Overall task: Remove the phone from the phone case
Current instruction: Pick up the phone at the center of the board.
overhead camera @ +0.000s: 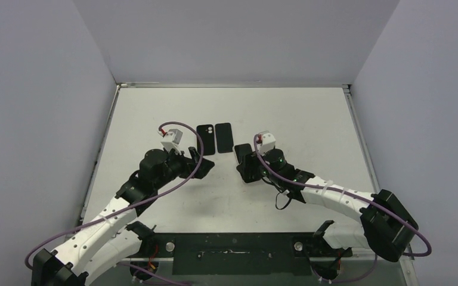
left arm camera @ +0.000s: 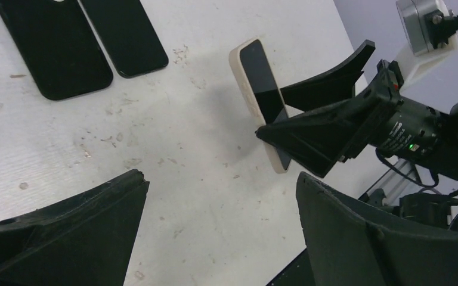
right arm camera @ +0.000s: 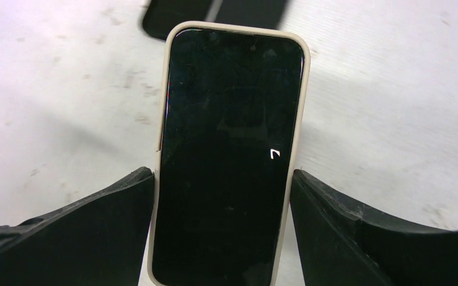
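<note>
Clamping the phone [right arm camera: 229, 137] in its cream case [right arm camera: 238, 26], the right claw [right arm camera: 222, 177] grips both long edges; left claw [left arm camera: 219, 179] gapes empty.

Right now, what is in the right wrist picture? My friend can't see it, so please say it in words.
A phone with a dark screen, in a cream case, is clamped between the right end effector's two black fingers. Behind it, two flat black pieces lie on the scuffed white table.
</note>
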Robot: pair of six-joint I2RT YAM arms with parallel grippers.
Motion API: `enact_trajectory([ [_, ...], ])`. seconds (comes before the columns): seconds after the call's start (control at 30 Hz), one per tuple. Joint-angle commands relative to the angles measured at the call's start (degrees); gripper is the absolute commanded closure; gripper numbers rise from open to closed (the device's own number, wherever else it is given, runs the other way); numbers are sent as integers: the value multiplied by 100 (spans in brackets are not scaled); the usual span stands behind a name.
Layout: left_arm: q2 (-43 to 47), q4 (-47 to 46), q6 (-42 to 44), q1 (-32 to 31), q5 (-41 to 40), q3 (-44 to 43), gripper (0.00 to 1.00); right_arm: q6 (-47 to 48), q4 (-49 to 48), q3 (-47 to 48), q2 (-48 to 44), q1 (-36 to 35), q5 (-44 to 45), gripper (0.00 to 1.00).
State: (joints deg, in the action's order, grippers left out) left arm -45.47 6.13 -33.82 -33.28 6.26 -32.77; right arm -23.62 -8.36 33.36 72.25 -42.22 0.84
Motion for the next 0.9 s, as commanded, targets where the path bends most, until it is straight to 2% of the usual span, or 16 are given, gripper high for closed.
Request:
enact_trajectory([
  [0.0, -70, -1189, -606, 23, 439, 108, 7, 161, -1345, 49, -290, -606, -32, 98],
  [0.3, -649, -2195, -1028, 25, 677, 436, 12, 373, -1741, 255, -170, -1618, 337, 99],
  [0.57, -661, -2812, -1482, 14, 564, 991, 26, 522, -2036, 293, -93, -2033, 689, 99],
  [0.8, -1037, -3577, -1730, 5, 1100, 1077, 61, 684, -2257, 245, -85, -2081, 710, 97],
  [0.87, -1160, -3779, -1792, 6, 1215, 1042, 69, 725, -2291, 243, -101, -2080, 710, 94],
])
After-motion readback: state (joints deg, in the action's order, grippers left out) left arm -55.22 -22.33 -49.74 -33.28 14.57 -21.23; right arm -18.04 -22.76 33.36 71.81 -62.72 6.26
